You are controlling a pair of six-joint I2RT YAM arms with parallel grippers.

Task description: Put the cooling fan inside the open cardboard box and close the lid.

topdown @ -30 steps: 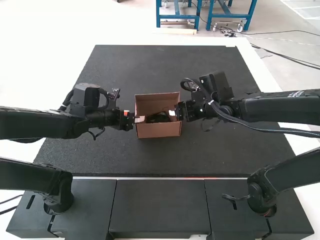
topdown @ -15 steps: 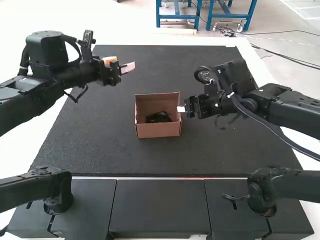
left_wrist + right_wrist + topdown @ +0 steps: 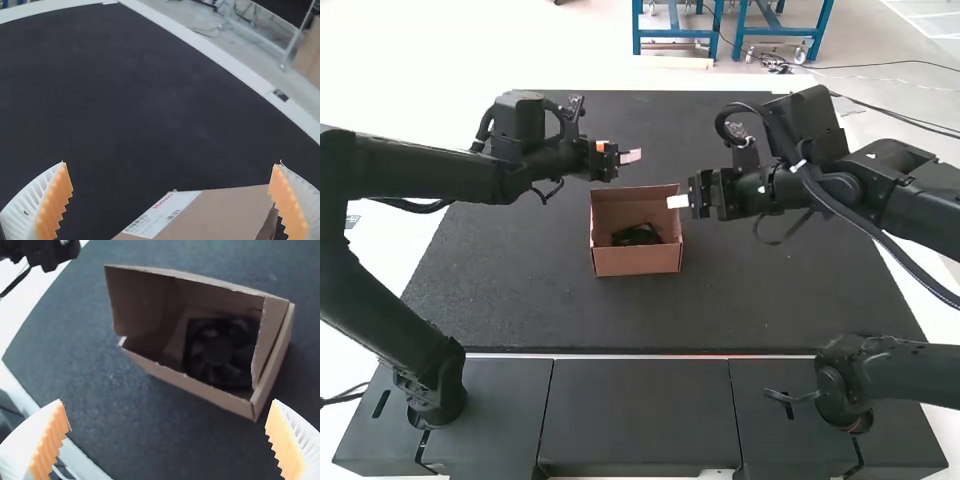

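**Fan is in, lid is next**

We judge the first half of the task done. The cooling fan (image 3: pixel 220 357) lies flat on the floor of the cardboard box (image 3: pixel 635 258), which sits at the centre of the high view on the black mat (image 3: pixel 520 290). What remains is the closing. The lid (image 3: pixel 635 197) stands upright along the box's far edge and leaves the opening bare.

The left gripper (image 3: pixel 618 153) hangs just above and right of the box's upper-left corner in the high view. Its fingers are spread wide and hold nothing. In its own wrist view the brown outer face of the lid lies between the two orange pads. The right gripper (image 3: pixel 682 199) sits just beside the box's upper-right corner, also spread wide and holding nothing.

As we read it, the next move calls for one gripper to get behind the lid and tip it forward and down over the fan. The other may need to steady the box wall, since a light carton could slide on the mat.

Our count is one box, one fan, one lid that we can make out, and two grippers.
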